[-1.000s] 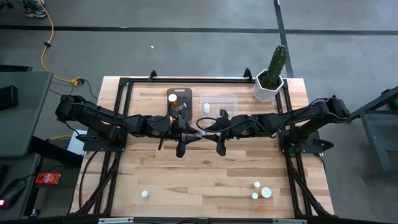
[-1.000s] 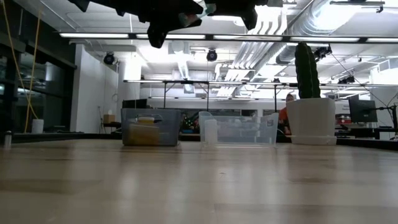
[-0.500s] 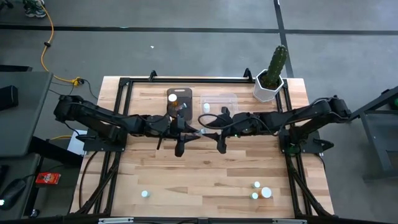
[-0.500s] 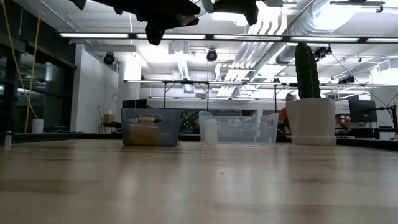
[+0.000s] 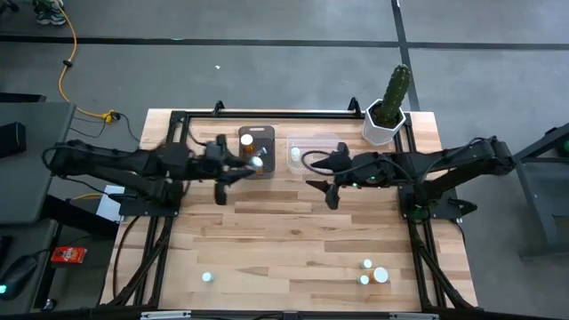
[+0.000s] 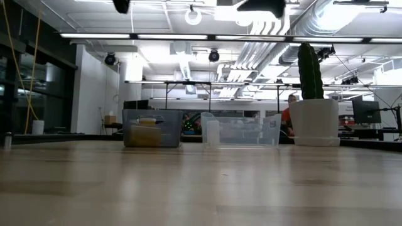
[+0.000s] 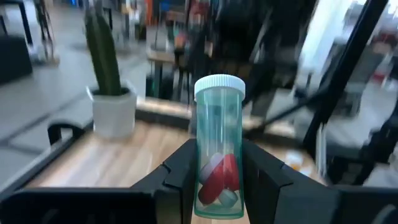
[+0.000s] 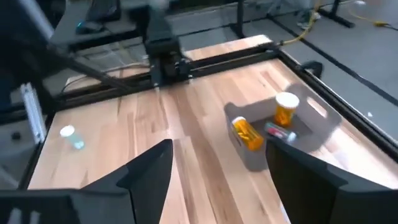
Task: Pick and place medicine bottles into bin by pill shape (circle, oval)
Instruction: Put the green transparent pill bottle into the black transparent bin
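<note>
I see the left gripper [image 7: 214, 180] clamped on a clear bottle [image 7: 217, 158], its long axis upright across the fingers, white cap pointing up above them, red and white oval pills at the bottom. From above it hangs at the nine o'clock side of the dark bin [image 5: 256, 140], I think just over its rim. The right gripper [image 8: 217, 180] stands open, empty, beside the clear bin [image 5: 313, 142].

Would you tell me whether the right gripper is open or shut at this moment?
Open. The right gripper shows its two dark fingers standing wide apart, with bare table and nothing between them.
</note>
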Motion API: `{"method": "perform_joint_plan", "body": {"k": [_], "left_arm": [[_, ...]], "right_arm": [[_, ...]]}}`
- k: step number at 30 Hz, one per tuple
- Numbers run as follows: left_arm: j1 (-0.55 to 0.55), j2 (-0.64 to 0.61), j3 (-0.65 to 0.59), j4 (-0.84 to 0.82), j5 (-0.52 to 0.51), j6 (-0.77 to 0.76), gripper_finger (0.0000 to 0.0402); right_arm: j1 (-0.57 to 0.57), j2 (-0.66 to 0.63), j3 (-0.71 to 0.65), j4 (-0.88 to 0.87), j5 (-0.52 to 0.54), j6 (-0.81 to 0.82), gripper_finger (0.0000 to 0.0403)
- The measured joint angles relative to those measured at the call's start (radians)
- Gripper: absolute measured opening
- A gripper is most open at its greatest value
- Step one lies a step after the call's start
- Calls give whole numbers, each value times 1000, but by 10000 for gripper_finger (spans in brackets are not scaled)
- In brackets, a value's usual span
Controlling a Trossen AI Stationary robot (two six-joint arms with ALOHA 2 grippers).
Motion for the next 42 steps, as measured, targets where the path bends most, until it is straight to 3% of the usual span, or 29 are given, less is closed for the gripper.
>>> {"method": "perform_joint_plan", "body": {"k": [5,10,18,23,26,29,35,39,42], "left_arm": [[-13,-117,-131,205,-21,-21,87],[-27,-141,-277,418,-24,-98,87],[-30,-143,-300,475,-58,-98,87],[-26,-132,-282,469,-163,-20,87],[22,-101,-219,398,-234,15,87],[121,-53,-114,201,-227,1,87],[351,142,51,-226,-26,-67,87],[438,280,63,-338,112,-55,87],[467,375,63,-376,130,-55,87]], "right_arm": [[23,-128,-209,274,62,86,252],[35,-193,-357,574,64,76,252],[35,-204,-377,607,64,77,252],[35,-204,-377,606,64,77,252],[35,-204,-377,606,63,77,252],[35,-204,-377,606,64,77,252],[35,-204,-377,603,64,78,252],[35,-204,-377,603,63,85,252],[35,-204,-377,605,63,90,252]]}}
